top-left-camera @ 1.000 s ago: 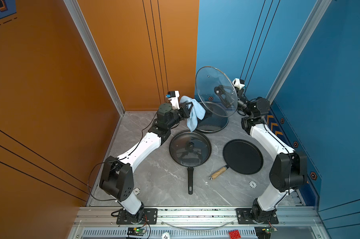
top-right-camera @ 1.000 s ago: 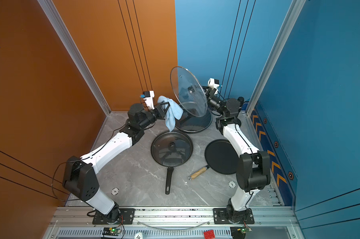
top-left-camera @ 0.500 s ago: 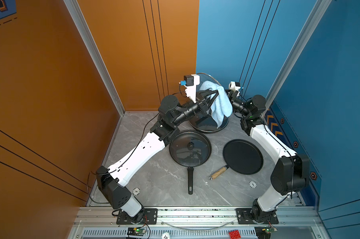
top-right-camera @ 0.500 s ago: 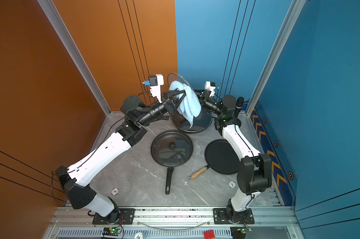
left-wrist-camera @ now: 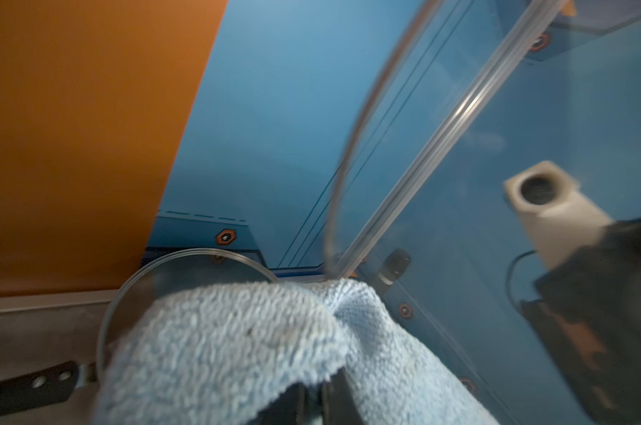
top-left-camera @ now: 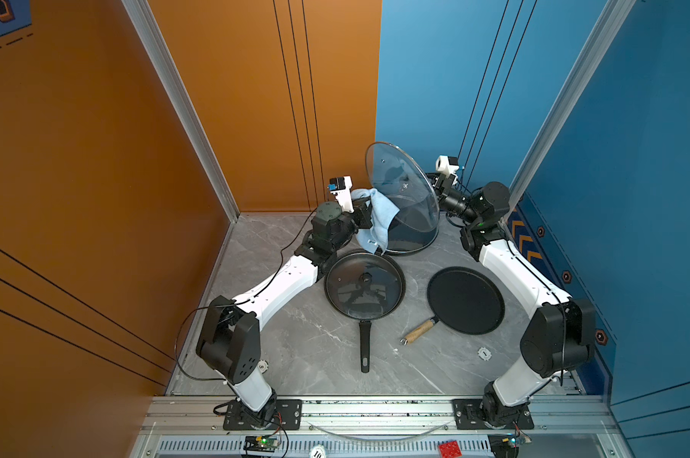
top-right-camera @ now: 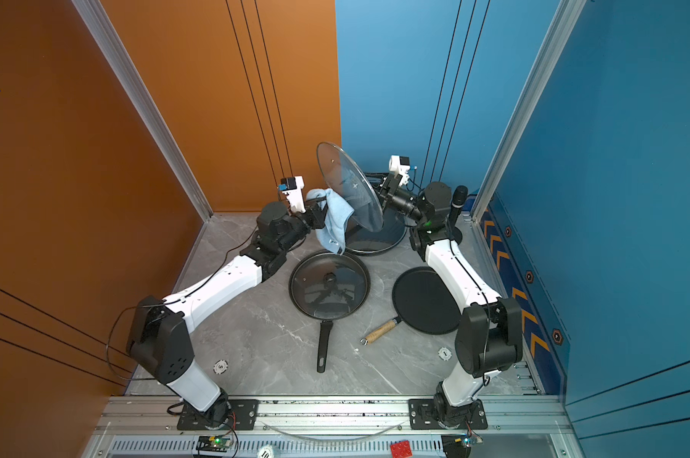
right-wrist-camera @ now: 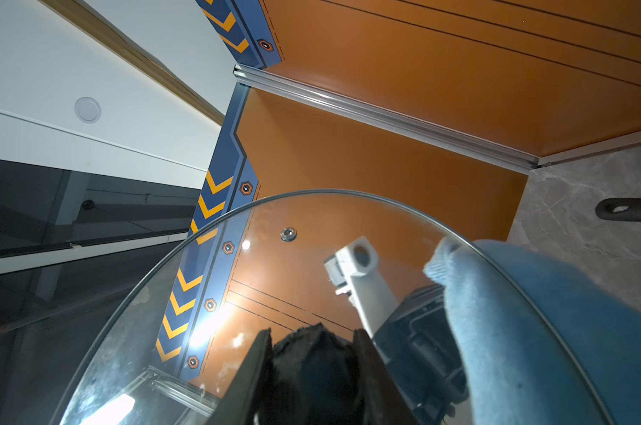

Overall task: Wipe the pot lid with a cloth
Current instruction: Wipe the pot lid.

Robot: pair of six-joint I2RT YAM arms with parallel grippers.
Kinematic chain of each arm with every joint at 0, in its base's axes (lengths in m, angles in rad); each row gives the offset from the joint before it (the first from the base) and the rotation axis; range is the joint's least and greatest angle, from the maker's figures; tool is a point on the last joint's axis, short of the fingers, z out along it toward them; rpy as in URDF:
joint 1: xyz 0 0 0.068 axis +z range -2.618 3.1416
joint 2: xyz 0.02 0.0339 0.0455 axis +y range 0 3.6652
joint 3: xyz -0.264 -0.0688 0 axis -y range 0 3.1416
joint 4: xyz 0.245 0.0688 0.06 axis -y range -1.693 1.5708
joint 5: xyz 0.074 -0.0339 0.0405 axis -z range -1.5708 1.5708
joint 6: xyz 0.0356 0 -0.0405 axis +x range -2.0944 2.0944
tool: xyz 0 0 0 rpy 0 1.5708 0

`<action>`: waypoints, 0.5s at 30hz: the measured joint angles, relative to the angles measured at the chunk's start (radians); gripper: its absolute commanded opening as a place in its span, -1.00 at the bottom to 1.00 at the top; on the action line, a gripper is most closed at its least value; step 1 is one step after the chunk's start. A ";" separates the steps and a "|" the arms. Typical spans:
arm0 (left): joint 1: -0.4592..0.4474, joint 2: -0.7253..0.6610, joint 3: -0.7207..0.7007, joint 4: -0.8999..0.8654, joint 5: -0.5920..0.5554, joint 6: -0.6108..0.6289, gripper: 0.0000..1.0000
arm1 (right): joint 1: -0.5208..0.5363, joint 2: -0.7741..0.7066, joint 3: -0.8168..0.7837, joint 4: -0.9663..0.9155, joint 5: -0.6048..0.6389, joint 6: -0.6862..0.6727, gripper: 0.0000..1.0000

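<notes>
The pot lid is a large glass disc held up on edge at the back, facing left. My right gripper is shut on its black knob from behind. The cloth is light blue and hangs from my left gripper, which is shut on it. It rests against the lid's lower left rim. In the left wrist view the cloth covers the fingers, with the lid's rim just beyond. Through the glass, the right wrist view shows the cloth.
A black frying pan with its own glass lid sits mid-table, handle toward the front. A flat black pan with a wooden handle lies to its right. A dark pan stands under the raised lid. Walls close in at the back.
Half a second ago my left arm was stretched up with the cloth spread over the lid's face. It has drawn back down to the lid's lower left rim. The right gripper keeps hold of the lid.
</notes>
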 measured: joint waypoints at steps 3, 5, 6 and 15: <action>0.011 -0.001 -0.010 -0.011 -0.029 -0.018 -1.00 | -0.002 -0.024 0.000 -0.010 -0.010 -0.019 -0.90; -0.002 -0.008 0.005 -0.023 -0.025 -0.014 -1.00 | -0.003 -0.039 0.000 -0.040 -0.016 -0.050 -0.90; -0.014 -0.012 0.023 -0.039 -0.020 -0.007 -1.00 | -0.003 -0.045 0.000 -0.059 -0.018 -0.069 -0.90; -0.185 -0.137 0.244 -0.110 0.079 0.161 -1.00 | 0.002 -0.049 0.000 -0.188 -0.018 -0.182 -0.90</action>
